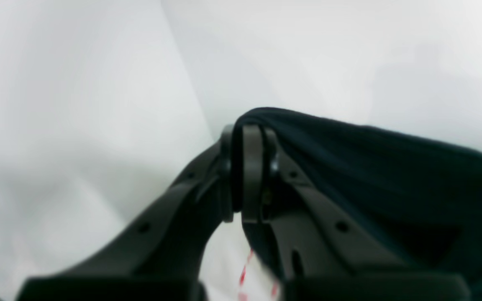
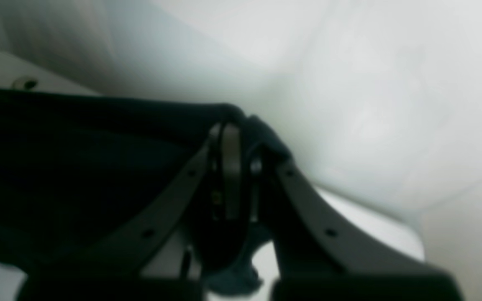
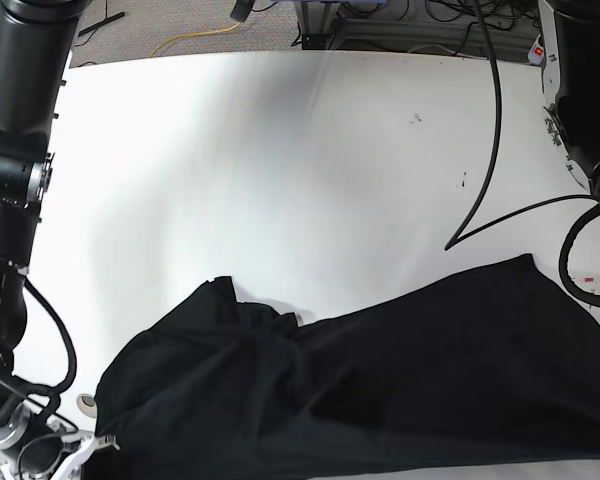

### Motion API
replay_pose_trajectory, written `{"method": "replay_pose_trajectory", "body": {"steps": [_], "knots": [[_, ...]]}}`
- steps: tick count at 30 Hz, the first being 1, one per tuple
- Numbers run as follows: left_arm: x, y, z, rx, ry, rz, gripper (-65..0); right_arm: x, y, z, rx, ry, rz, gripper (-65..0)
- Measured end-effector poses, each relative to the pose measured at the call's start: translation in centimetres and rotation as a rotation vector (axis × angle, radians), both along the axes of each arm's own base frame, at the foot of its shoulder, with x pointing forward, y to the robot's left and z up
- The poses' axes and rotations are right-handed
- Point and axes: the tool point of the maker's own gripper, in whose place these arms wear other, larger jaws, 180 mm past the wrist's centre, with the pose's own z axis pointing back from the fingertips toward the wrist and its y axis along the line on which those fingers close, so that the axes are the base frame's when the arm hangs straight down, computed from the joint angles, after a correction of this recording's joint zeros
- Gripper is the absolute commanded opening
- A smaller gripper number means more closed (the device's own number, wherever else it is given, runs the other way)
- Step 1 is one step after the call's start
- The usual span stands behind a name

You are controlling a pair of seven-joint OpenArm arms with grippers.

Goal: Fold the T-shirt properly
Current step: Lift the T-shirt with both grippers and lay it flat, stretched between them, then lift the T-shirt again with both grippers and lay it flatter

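Both arms have a hold on the T-shirt point(image 3: 380, 380), but the folding has hardly begun as far as I can tell. In the left wrist view the left gripper point(image 1: 247, 175) has its jaws pressed together on a bunched edge of the black cloth. In the right wrist view the right gripper point(image 2: 230, 175) has its jaws pressed together on another edge of it. From the base view the shirt is held up in the air over the near part of the white bench point(image 3: 300, 180), close to the front edge. It is spread out wide but rumpled, with a lumpy bit near the middle and a corner sticking up at the back. No neat fold shows yet, so I think it needs to be pulled flat first, then the sides turned in, then folded in half. Its long way runs side to side across the bench, a bit slanted, with the end by the right arm sitting further back. I cannot tell which end is the neck.
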Motion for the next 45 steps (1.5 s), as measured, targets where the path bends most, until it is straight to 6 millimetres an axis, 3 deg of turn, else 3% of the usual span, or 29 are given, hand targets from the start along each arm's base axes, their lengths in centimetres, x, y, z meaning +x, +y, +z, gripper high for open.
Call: {"method": "replay_pose_trajectory", "body": {"steps": [5, 12, 17, 21, 25, 29, 38, 45], "knots": [[0.0, -0.3, -4.3, 0.065, 0.139, -0.034, -64.9, -2.3, -1.2, -6.0, 0.012, 0.12, -0.032, -65.0], [-1.4, -1.3, -13.8, 0.078, 0.389, -0.091, -65.0, -5.5, -1.2, -13.0, 0.091, 0.223, -0.055, -65.0], [-4.2, -1.2, -20.4, 0.02, 0.525, -0.079, -65.0, -8.7, -0.5, -19.2, 0.108, 0.359, -0.062, -65.0], [-6.7, -2.4, -25.1, -0.025, 0.598, -0.127, -65.0, -11.4, -0.2, -21.6, 0.174, 0.397, -0.08, -65.0], [-9.9, -1.9, -28.8, -0.053, 0.704, -0.096, -65.0, -14.3, -0.8, -25.4, 0.183, 0.507, -0.122, -65.0], [-12.6, -1.2, -30.8, -0.072, 0.764, -0.08, -65.0, -17.1, -0.8, -27.7, 0.207, 0.563, -0.127, -65.0], [-16.5, -0.9, -33.4, -0.082, 0.775, -0.074, -65.0, -22.7, -0.2, -32.7, 0.261, 0.709, -0.17, -65.0], [-18.8, 0.7, -34.2, -0.101, 0.797, -0.02, -65.0, -26.0, -0.3, -34.4, 0.309, 0.796, -0.189, -65.0]]}}
